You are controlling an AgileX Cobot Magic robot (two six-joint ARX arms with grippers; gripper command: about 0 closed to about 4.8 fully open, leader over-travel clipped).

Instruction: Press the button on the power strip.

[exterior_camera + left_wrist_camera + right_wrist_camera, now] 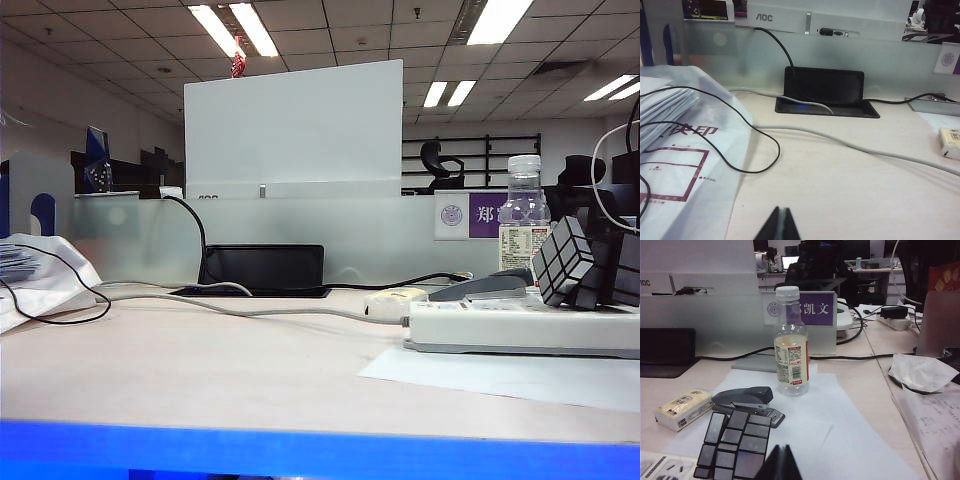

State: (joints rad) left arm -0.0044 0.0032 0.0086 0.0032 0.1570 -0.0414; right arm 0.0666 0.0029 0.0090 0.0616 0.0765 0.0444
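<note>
Hovering above the worktop [850,200], the left gripper [779,225] shows only its two dark fingertips, pressed together with nothing between them. Beyond it a grey cord [850,145] runs across the bare wood in front of the black box [825,90] at the back towards the power strip, and a thin black wire [755,150] loops off a white plastic bag [685,150] lying well away from the power strip.

The right gripper [779,465] is likewise closed and empty, hanging just above a grey block cube [735,445] that sits on the power strip. A corner of the power strip [665,467] shows right beside the cube, off-white with dark sockets. In the exterior view the power strip [520,325] lies low on the paper with its cord leading away from it, and the cube [570,260] stands on it. Behind the power strip lie a grey stapler [747,400] and a pale wrapped eraser [682,409], and further back stands a clear bottle [790,355] with a white cap
</note>
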